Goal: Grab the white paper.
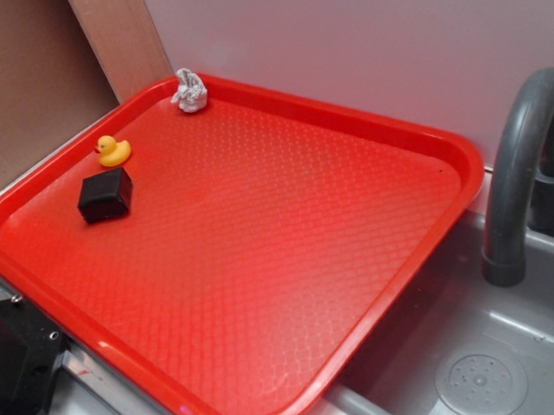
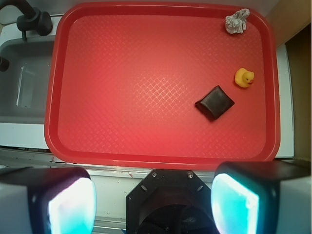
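The white paper (image 1: pixel 190 91) is a small crumpled whitish-grey wad with a twisted peak, standing in the far left corner of the red tray (image 1: pixel 396 304). From the wrist camera the white paper (image 2: pixel 236 22) shows in the tray's (image 2: pixel 161 158) top right corner. My gripper (image 2: pixel 153 202) hangs high above the tray's near edge, far from the paper, open wide with nothing between its pads (image 2: pixel 73 204). In the exterior view the gripper itself is out of view; only the robot's black base (image 1: pixel 14 374) shows at bottom left.
A yellow duck (image 1: pixel 113 150) and a black block (image 1: pixel 105 195) sit on the tray's left side, near the paper. A grey sink (image 1: pixel 494 364) with a dark faucet (image 1: pixel 518 155) lies to the right. A wall runs behind the tray.
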You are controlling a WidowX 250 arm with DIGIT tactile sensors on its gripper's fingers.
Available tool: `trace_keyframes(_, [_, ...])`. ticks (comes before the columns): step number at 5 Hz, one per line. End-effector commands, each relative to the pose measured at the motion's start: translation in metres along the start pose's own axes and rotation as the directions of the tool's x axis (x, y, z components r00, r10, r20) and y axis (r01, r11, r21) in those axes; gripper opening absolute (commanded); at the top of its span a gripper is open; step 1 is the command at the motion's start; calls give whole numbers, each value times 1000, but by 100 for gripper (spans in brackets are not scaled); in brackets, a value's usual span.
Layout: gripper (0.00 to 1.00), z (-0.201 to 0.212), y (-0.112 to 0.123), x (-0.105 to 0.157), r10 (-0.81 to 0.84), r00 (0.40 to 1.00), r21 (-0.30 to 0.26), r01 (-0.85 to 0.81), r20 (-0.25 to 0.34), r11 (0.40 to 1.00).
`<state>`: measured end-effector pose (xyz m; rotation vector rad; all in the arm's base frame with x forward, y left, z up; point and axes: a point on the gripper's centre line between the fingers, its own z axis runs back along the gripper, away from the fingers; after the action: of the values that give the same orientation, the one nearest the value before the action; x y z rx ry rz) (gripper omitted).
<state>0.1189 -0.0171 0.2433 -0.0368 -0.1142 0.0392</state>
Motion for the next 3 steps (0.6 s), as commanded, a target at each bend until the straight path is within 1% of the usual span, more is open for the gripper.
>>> trace_keyframes(1, [100, 0, 0, 0, 0, 1000, 0, 0, 0, 1000])
trace_keyframes(2, [100, -17, 8, 35, 64, 995, 73, -69, 76, 995])
trace_keyframes(3, [100, -27, 18, 62, 91, 990, 113, -104, 110, 988])
